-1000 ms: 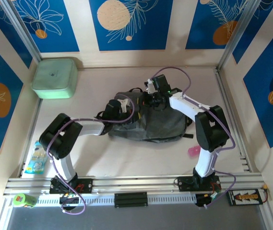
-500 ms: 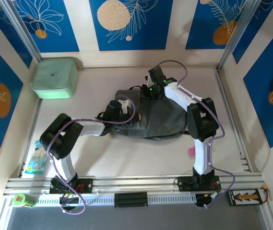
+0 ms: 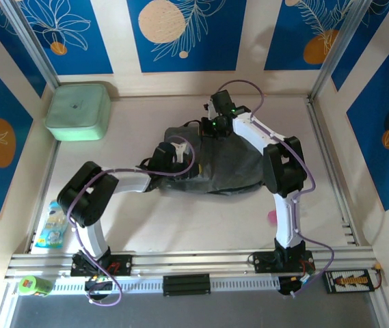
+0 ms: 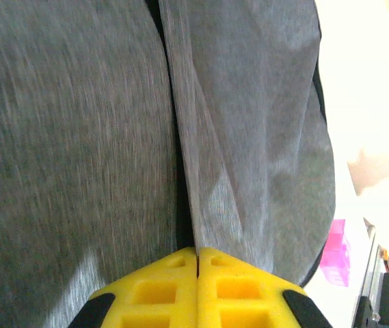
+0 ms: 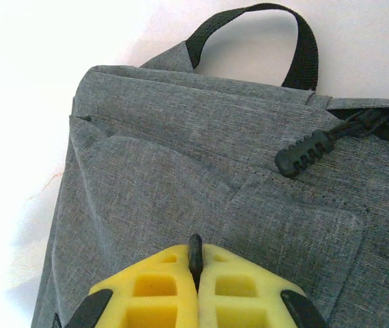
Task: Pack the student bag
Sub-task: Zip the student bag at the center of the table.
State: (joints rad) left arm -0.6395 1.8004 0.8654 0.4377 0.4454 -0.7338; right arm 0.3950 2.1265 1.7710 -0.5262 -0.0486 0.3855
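Observation:
The student bag [image 3: 232, 167], soft dark grey fabric, lies in the middle of the table. At its left part my left gripper [image 3: 179, 158] is shut on a raised fold of its grey fabric [image 4: 201, 171], the yellow fingertips [image 4: 180, 263] pressed together. My right gripper [image 3: 212, 128] is at the bag's far edge. It is shut on a thin black zipper pull [image 5: 194, 251] that pokes out between the fingertips. A second, ribbed black zipper pull [image 5: 303, 154] lies loose on the fabric, and the black carry handle [image 5: 249, 24] arches beyond it.
A mint-green rounded box [image 3: 78, 111] sits in the far left corner. A blue-and-white packet [image 3: 50, 225] and a green item [image 3: 33, 285] lie near the left front rail. A small magenta object [image 3: 274, 216] lies by the right arm, also seen as magenta plastic [image 4: 336, 253].
My right gripper has moved toward the far side along the bag's top edge, still pinching the zipper pull, and the bag's right side has flattened. The left gripper has stayed put.

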